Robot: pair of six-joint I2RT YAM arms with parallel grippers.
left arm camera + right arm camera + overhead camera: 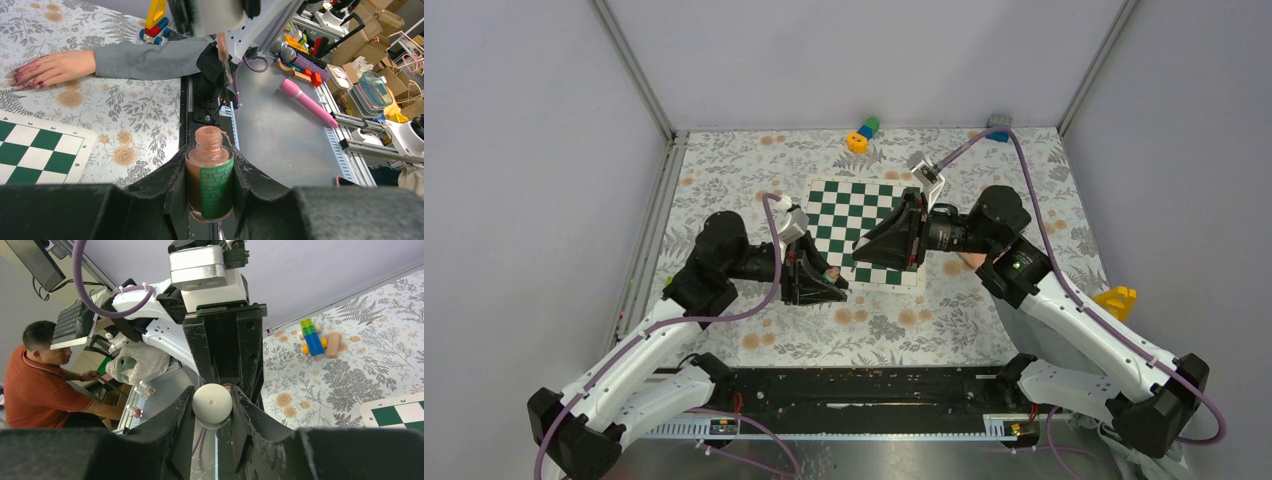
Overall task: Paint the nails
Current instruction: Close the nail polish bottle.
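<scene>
One table (724, 180), one chessboard (854, 210) on it. One hand (52, 67) lies flat on the table near the chessboard. Left gripper (210, 155) clamps one open bottle (209, 182), upright. Right gripper (212, 392) clamps one white cap (212, 407). Nails (22, 77) on that hand: reddish-pink, smeared; count unclear.

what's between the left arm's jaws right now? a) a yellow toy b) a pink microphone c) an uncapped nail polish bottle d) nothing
C: the left wrist view shows the nail polish bottle, neck open and green label showing, clamped between the jaws.
</scene>
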